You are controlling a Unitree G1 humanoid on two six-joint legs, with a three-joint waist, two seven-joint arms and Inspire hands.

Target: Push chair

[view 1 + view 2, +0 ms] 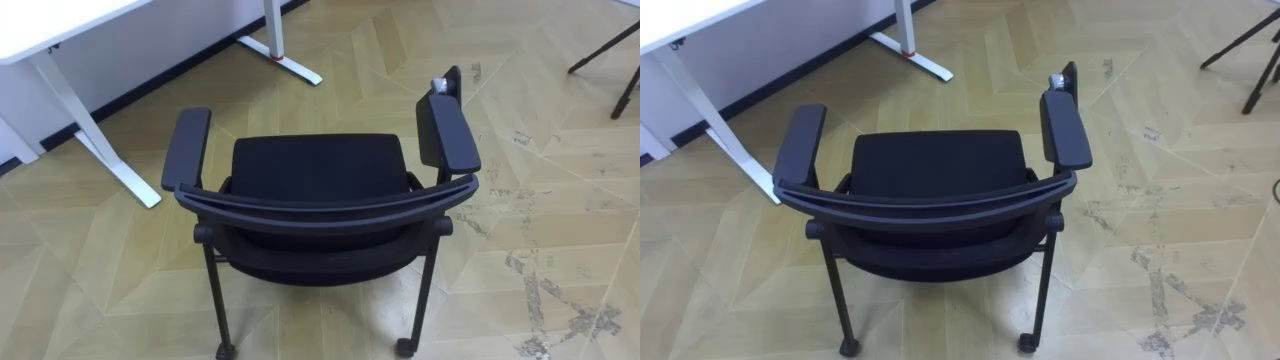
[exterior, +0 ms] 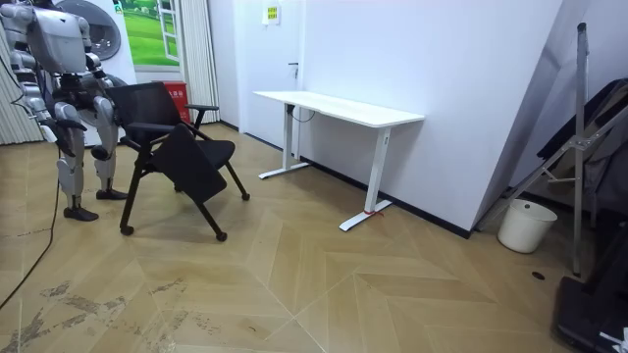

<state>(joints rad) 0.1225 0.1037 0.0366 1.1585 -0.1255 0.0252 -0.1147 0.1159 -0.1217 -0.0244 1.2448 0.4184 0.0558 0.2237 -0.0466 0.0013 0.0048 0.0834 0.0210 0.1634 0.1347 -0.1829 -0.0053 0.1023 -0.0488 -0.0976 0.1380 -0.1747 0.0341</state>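
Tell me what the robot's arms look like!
In the room view, its arms are silvery grey and made of chunky, rounded segments, with darker bands where the segments join. They are bare machine parts with no sleeves. Any finer markings are too small to tell.

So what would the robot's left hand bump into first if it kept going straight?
Most likely the chair's backrest; in the room view the left hand is raised just behind it. Depth is unclear.
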